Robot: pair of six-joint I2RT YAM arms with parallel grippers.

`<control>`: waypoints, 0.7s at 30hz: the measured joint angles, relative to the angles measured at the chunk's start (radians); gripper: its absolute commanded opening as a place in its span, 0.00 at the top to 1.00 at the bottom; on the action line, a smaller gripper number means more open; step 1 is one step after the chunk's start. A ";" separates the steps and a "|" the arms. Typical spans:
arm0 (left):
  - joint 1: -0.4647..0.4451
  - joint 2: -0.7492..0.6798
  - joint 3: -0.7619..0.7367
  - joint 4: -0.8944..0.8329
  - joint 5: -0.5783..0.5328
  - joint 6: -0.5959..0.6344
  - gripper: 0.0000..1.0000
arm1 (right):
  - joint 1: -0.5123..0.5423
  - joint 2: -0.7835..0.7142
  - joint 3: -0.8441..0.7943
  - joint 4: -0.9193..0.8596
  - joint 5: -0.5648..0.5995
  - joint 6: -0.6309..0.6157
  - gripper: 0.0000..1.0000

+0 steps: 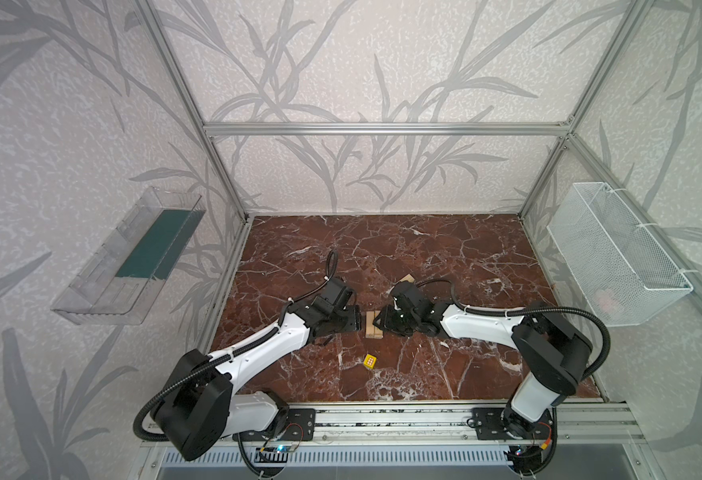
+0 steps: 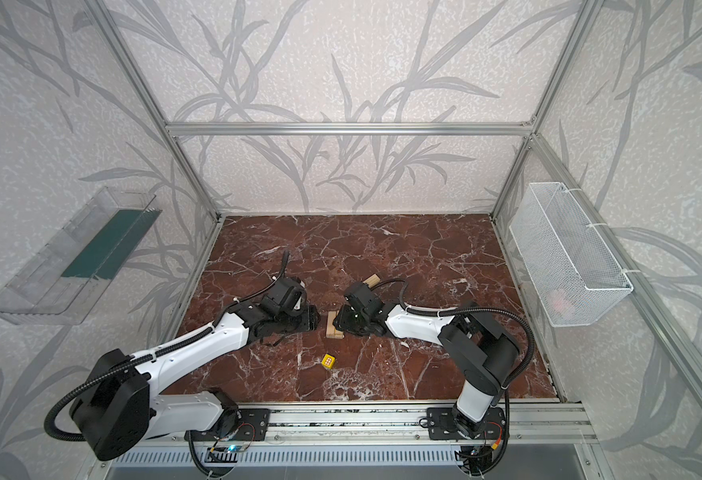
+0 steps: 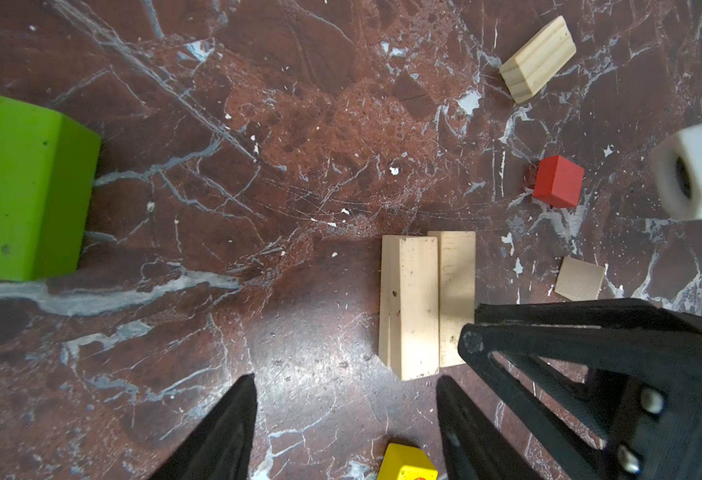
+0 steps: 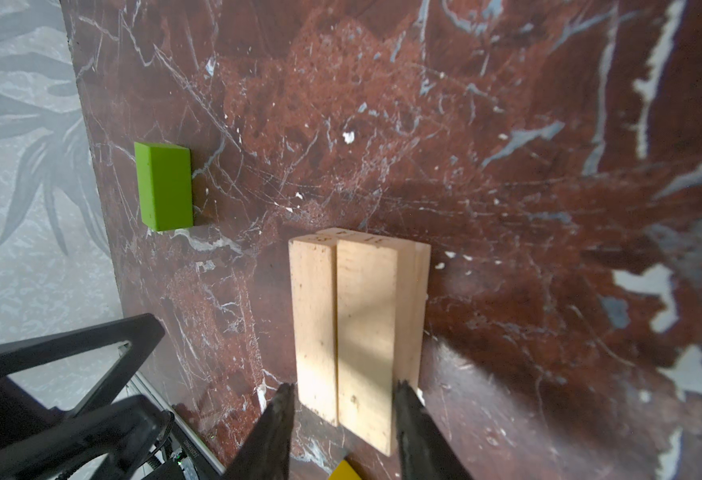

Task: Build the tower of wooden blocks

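The bars (image 1: 373, 328) lie packed side by side near the middle of the table (image 1: 445, 249), a little toward 6 o'clock, running 12 to 6. The right wrist view shows two pale top faces touching. How many layers there are I cannot tell.

The right gripper (image 4: 343, 386) reaches in from 3 o'clock. Its jaws stand partly apart, with one tip on each side of the bars' 6 o'clock end. Whether they squeeze the wood or only flank it I cannot tell.

The left gripper (image 3: 345, 378) hangs just beside the bars at 9 o'clock, jaws spread wide with only bare table between them.

The yellow cube (image 1: 370, 360) sits at 6 o'clock of the bars, apart from them. The wedge (image 1: 406, 279) lies at 1 o'clock, partly hidden by the right arm in both top views. The red cube (image 3: 559, 180) rests between the wedge and a small pale block (image 3: 580, 278), touching neither. The green bar (image 4: 164, 187) lies well apart from the bars toward 9 o'clock, nearer the table's edge.
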 measured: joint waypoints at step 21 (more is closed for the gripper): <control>0.002 0.000 0.035 -0.017 -0.039 0.019 0.31 | 0.000 -0.033 0.000 -0.023 -0.012 -0.026 0.56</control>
